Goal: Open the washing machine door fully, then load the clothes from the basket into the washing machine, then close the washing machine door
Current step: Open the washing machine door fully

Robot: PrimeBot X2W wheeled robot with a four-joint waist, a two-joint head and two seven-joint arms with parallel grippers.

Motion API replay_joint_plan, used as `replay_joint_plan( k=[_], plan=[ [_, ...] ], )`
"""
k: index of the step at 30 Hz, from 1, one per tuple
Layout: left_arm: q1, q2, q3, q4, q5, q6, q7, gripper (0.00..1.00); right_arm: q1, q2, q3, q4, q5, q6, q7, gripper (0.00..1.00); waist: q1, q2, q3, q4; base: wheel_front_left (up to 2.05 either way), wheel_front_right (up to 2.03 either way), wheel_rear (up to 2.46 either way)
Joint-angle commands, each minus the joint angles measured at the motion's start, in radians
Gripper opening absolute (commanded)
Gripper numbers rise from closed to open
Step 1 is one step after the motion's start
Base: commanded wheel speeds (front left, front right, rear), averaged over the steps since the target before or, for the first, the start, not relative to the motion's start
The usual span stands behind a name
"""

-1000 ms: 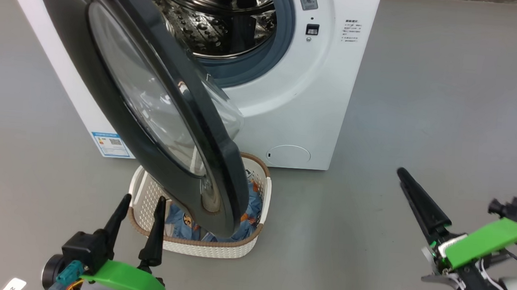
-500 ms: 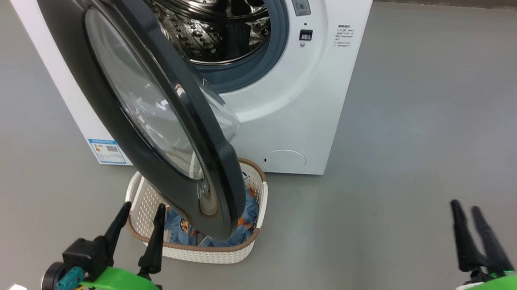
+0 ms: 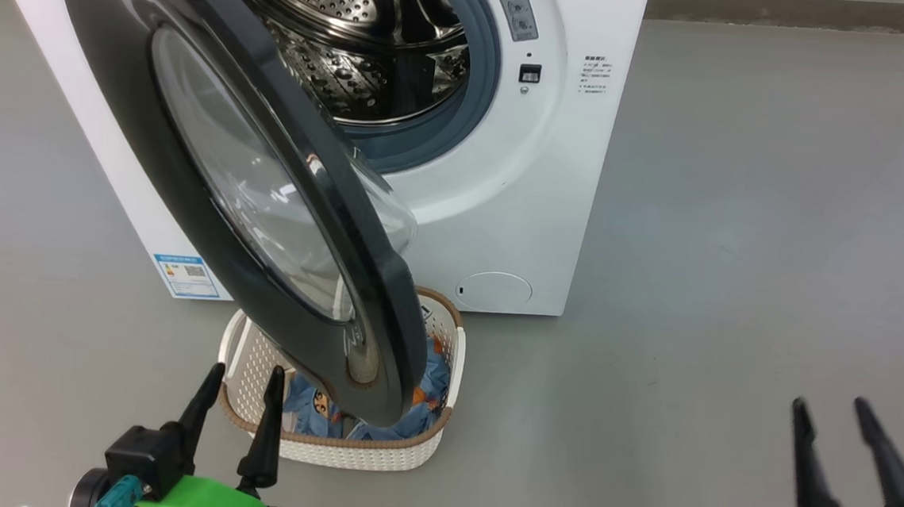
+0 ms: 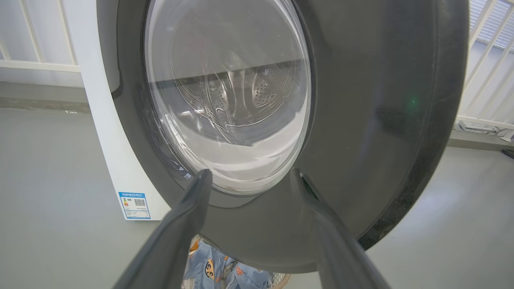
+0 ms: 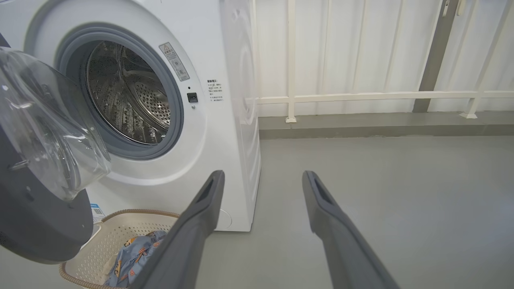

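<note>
Step 1 in hand, I reckon: door [image 3: 249, 192] is only part open, swung out at an angle & hanging over the basket [image 3: 358, 454]. The basket sits on the floor [image 3: 740, 226] right in front of the washer [image 3: 503, 209]. Clothes [image 3: 306, 402] lie in the basket, half hidden under the door's lower edge; drum [image 3: 355, 48] looks empty.

Left tool [image 3: 246, 370], fingers apart & holding nothing, is low by the basket's near rim, facing the door's outer face. Right tool [image 3: 831, 406], also apart & empty, is well off to the right over bare floor.

Next move prob. needs the door's free edge pushed further left from its inner side. Obstacle: the door itself blocks reach to the clothes.
</note>
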State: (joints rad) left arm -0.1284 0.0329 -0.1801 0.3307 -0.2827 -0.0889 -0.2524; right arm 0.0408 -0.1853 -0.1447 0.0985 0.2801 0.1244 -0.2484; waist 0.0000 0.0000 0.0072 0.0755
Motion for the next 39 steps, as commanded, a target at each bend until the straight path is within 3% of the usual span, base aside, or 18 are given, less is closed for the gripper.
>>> replay_joint_plan(
  k=[1, 12, 33, 34, 35, 36, 39],
  plan=[
    [-0.014, 0.017, 0.034, -0.016, 0.008, -0.008, -0.009, 1.0, 0.019, 0.011, 0.023, -0.043, -0.061, 0.006, -0.006, 1.0, 0.0, 0.0, -0.002, 0.0, 0.0, 0.0, 0.0],
    [-0.007, 0.017, 0.033, -0.015, 0.007, -0.008, -0.009, 1.0, 0.072, 0.075, 0.06, -0.036, -0.163, 0.006, -0.007, 1.0, 0.0, 0.0, -0.011, -0.001, 0.0, 0.0, 0.0],
    [0.002, 0.017, 0.03, -0.008, 0.004, 0.003, -0.009, 1.0, 0.074, 0.08, 0.073, 0.007, -0.159, 0.006, -0.012, 1.0, 0.0, 0.0, -0.024, -0.013, 0.0, 0.0, 0.0],
    [0.003, 0.017, 0.03, -0.007, 0.002, 0.003, -0.009, 0.93, 0.073, 0.08, 0.074, 0.008, -0.159, 0.006, -0.012, 1.0, 0.0, 0.0, -0.024, -0.014, 0.0, 0.0, 0.0],
    [0.003, 0.017, 0.032, -0.007, 0.0, 0.003, -0.009, 0.32, 0.073, 0.081, 0.076, 0.008, -0.159, 0.006, -0.012, 1.0, 0.0, 0.0, -0.024, -0.015, 0.0, 0.0, 0.0],
    [0.003, 0.017, 0.033, -0.005, -0.002, 0.004, -0.009, 0.0, 0.072, 0.082, 0.078, 0.01, -0.158, 0.006, -0.012, 1.0, 0.0, 0.0, -0.024, -0.016, 0.0, 0.0, 0.0],
    [0.001, 0.017, 0.034, -0.003, -0.004, 0.005, -0.009, 0.0, 0.072, 0.083, 0.081, 0.012, -0.157, 0.006, -0.013, 1.0, 0.0, 0.0, -0.025, -0.018, 0.0, 0.0, 0.0]
  ],
)
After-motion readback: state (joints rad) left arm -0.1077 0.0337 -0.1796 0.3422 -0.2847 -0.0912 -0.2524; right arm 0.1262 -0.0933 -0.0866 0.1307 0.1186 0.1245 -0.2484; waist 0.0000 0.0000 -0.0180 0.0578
